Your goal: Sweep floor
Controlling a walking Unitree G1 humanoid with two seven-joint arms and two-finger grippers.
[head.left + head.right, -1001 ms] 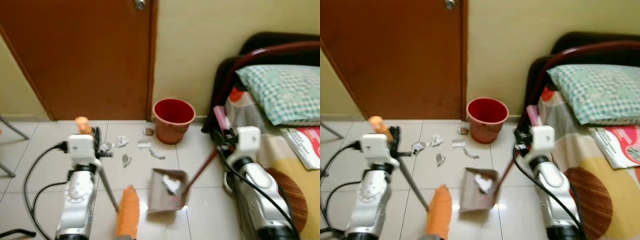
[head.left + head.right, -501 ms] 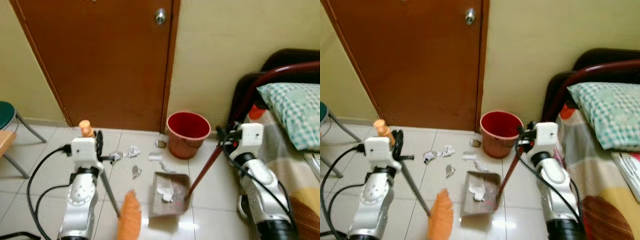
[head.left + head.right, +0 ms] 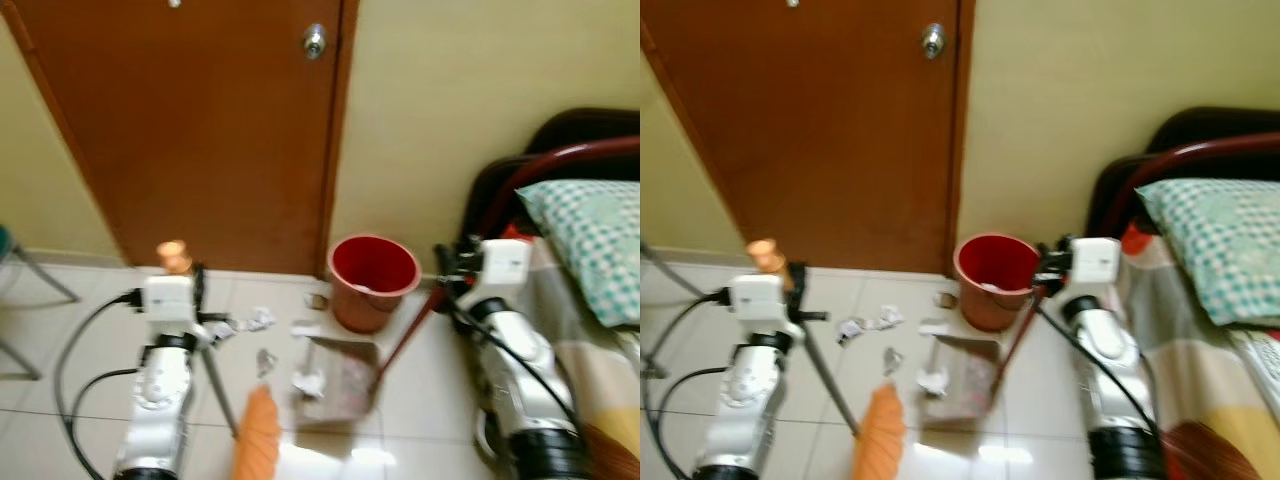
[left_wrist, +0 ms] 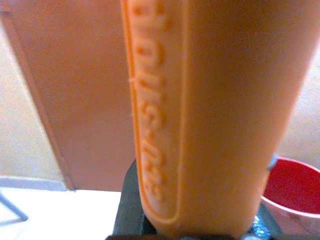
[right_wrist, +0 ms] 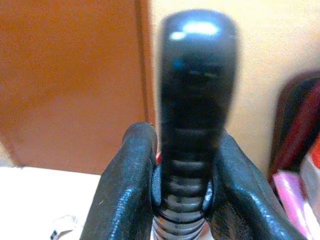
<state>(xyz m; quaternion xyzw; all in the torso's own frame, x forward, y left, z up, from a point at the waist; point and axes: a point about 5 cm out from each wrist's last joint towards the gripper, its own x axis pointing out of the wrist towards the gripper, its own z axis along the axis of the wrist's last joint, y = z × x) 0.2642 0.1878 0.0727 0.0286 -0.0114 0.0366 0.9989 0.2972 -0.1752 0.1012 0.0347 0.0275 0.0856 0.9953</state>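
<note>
Orange broom bristles [image 3: 258,447] rest on the pale tiled floor [image 3: 420,400] just beside the brown dustpan [image 3: 340,382], which lies flat with a crumpled paper scrap [image 3: 306,381] at its near edge. The left gripper [image 3: 193,290] is clamped on the broom's orange handle [image 4: 210,115]; the right gripper [image 5: 182,200] squeezes both fingers around the dustpan's black handle grip [image 5: 196,110]. More paper scraps [image 3: 252,322] lie scattered between the dustpan and the brown door [image 3: 190,120], though blur makes their number hard to tell. A red bucket [image 3: 373,280] stands against the wall, just beyond the dustpan's far side. A checked pillow [image 3: 590,240] lies on the bed at right.
</note>
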